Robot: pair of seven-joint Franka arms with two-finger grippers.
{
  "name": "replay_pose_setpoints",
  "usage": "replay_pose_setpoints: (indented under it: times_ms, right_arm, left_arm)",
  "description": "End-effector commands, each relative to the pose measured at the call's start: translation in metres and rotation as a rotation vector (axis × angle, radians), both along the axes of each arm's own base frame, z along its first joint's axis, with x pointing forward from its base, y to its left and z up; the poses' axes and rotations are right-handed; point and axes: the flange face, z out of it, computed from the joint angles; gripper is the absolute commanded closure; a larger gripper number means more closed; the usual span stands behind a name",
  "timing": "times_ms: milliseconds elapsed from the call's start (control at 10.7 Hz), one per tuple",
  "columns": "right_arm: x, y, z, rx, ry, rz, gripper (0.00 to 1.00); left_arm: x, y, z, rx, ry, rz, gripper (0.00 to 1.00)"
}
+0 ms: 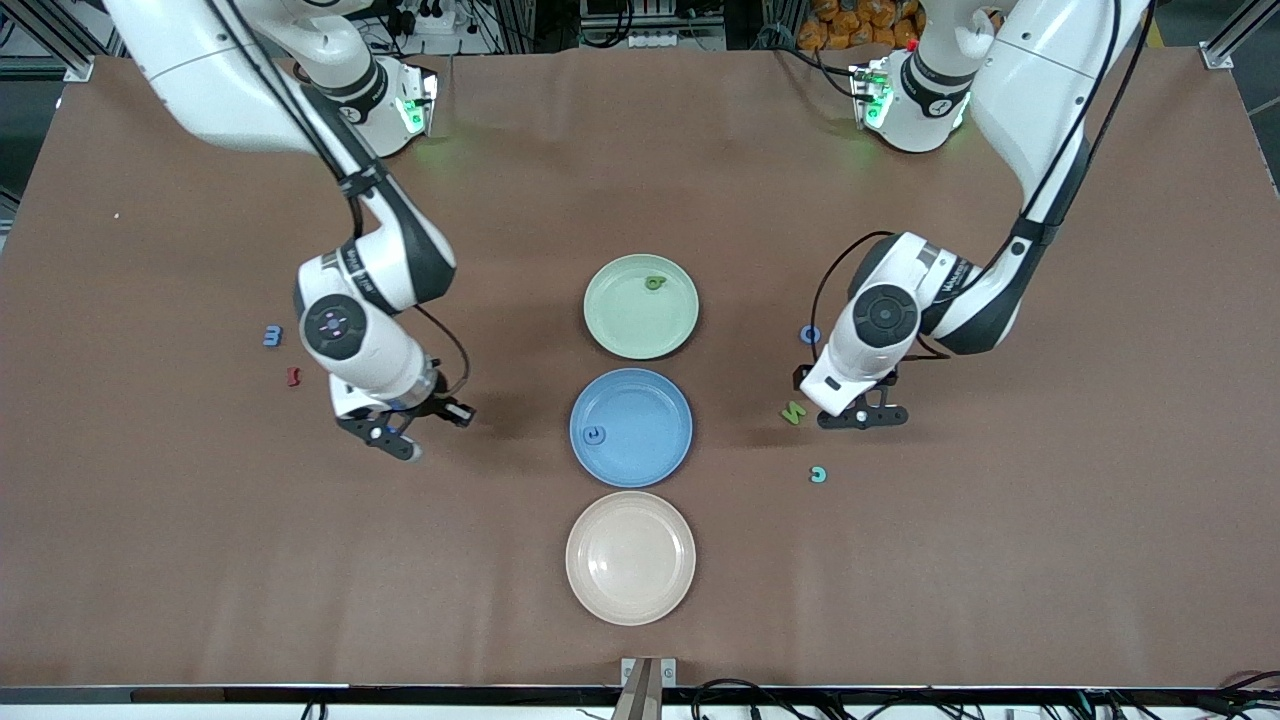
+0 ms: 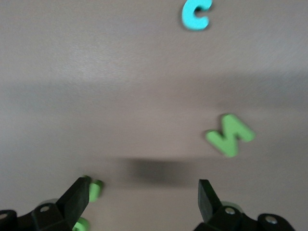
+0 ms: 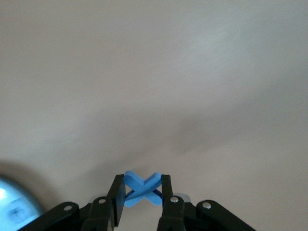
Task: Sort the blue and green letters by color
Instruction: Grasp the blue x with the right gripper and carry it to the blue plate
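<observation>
- Brown surface (image 1: 900, 560) is carrying three plates.
- Right end effector (image 3: 139, 192) is clamping a blue X (image 3: 142, 188).
- Left end effector (image 2: 144, 192) is hanging spread wide, gripping nothing, beside a green N (image 2: 230, 134).

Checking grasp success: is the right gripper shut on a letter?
Yes: the right gripper is shut on a blue X-shaped letter, pinched between its fingers.

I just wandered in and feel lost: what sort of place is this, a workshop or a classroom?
Probably a robotics lab. Two white arms stand at a brown-covered table with metal framing and cables along its edges, and three coloured plates, like the blue plate, sit among foam letters laid out for sorting.
</observation>
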Motion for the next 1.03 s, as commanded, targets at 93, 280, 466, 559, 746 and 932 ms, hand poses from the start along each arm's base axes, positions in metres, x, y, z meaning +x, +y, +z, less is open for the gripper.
replay_pose_setpoints:
  times_ms: [93, 280, 466, 559, 746, 932]
  right_arm:
    - [0.002, 0.121, 0.029, 0.068, -0.068, -0.139, 1.00]
    - [-0.001, 0.172, 0.009, 0.071, -0.092, -0.165, 1.00]
    - [-0.008, 0.203, -0.012, 0.069, -0.105, -0.179, 0.92]
    - [-0.008, 0.204, -0.015, 0.074, -0.100, -0.190, 0.52]
    - [-0.004, 0.199, -0.009, 0.087, -0.093, -0.263, 0.00]
    - [0.007, 0.181, 0.009, 0.094, -0.100, -0.270, 0.00]
  left_arm:
    - [-0.013, 0.041, -0.006, -0.011, 0.041, -0.246, 0.00]
    - [-0.024, 0.045, -0.013, -0.022, 0.041, -0.292, 0.00]
    - [-0.029, 0.072, -0.012, -0.028, 0.043, -0.360, 0.00]
    - [-0.033, 0.082, -0.014, -0.033, 0.048, -0.401, 0.00]
    - [-0.039, 0.091, -0.022, -0.044, 0.061, -0.455, 0.00]
    - [-0.042, 0.090, -0.029, -0.059, 0.046, -0.458, 0.00]
